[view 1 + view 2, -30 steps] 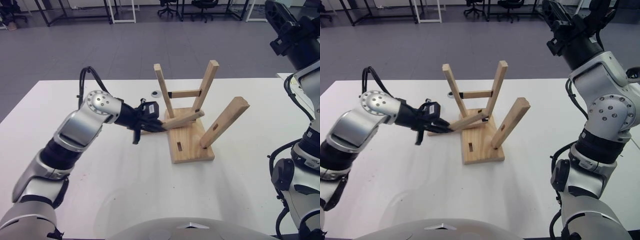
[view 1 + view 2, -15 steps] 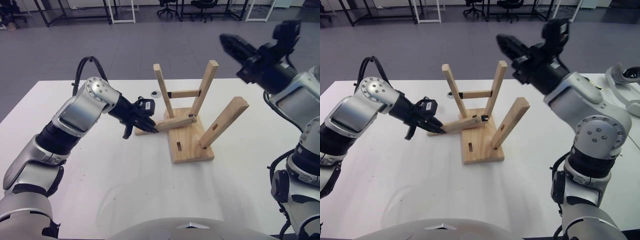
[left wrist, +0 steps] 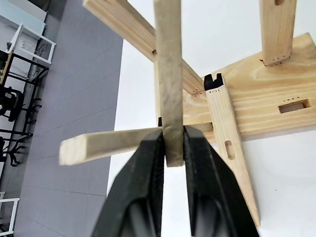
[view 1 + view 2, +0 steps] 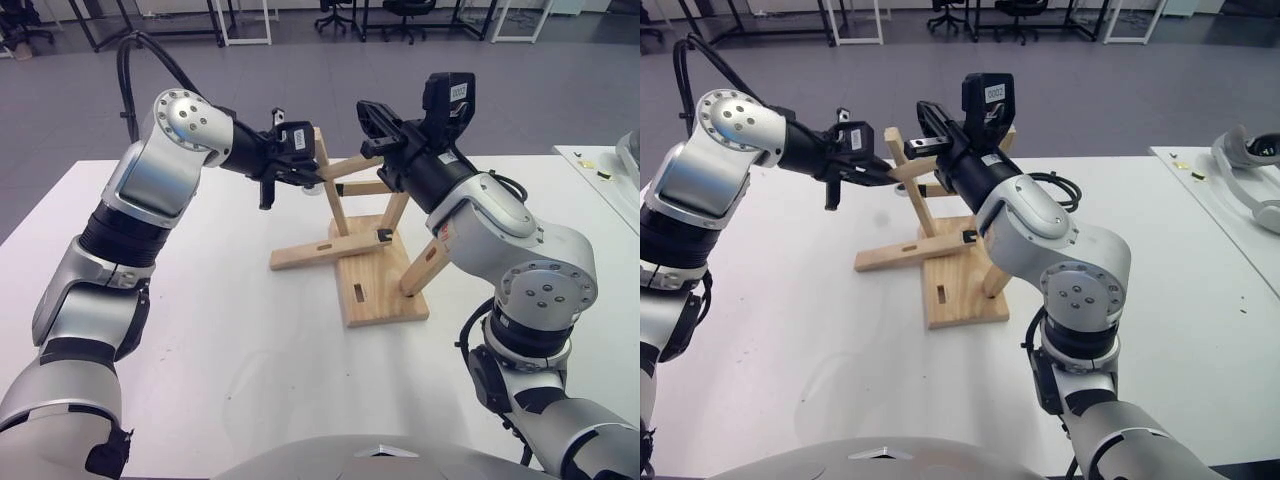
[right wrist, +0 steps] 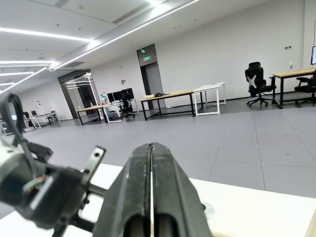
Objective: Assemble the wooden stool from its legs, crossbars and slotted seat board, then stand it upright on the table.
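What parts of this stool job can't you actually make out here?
Head views: the right gripper and its arm cover the tops of the far leg and the front leg, and the spot where the crossbar's far end sits.
Left wrist view: the left gripper holds the crossbar, whose far end the picture's edge cuts off.

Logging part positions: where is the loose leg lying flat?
In the left eye view, the loose leg lies on the table, left of the seat board, its right end resting on the board.
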Available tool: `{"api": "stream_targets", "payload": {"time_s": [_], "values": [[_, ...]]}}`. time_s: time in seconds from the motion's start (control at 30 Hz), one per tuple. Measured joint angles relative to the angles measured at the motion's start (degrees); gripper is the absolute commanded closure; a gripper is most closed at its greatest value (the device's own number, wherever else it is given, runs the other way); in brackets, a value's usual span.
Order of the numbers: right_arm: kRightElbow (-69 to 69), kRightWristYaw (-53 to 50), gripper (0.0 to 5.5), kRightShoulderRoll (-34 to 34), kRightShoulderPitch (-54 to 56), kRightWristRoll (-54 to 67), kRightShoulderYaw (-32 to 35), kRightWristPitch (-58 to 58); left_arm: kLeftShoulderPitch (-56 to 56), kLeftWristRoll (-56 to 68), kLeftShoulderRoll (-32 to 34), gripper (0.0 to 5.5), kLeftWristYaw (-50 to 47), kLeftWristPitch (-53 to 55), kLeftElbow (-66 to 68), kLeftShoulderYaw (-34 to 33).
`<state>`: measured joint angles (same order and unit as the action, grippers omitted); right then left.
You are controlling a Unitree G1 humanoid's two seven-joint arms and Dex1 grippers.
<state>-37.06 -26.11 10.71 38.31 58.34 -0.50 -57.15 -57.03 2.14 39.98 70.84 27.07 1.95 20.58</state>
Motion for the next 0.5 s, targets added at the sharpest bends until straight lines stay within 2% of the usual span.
{"api": "stream_targets", "payload": {"time_s": [0.23, 0.5], "values": [[-0.5, 0.5, 5.50, 0.0, 0.0, -1.6, 0.1, -1.1, -3.3, 7.7, 1.4, 5.09, 1.3, 8.7, -4.0, -9.2], [-0.5, 1.7, 5.50, -0.1, -0.3, -3.0, 0.2, -1.3, -3.3, 16.3, 3.5, 5.09, 2.8, 14.1, -8.8, -14.1]]}}
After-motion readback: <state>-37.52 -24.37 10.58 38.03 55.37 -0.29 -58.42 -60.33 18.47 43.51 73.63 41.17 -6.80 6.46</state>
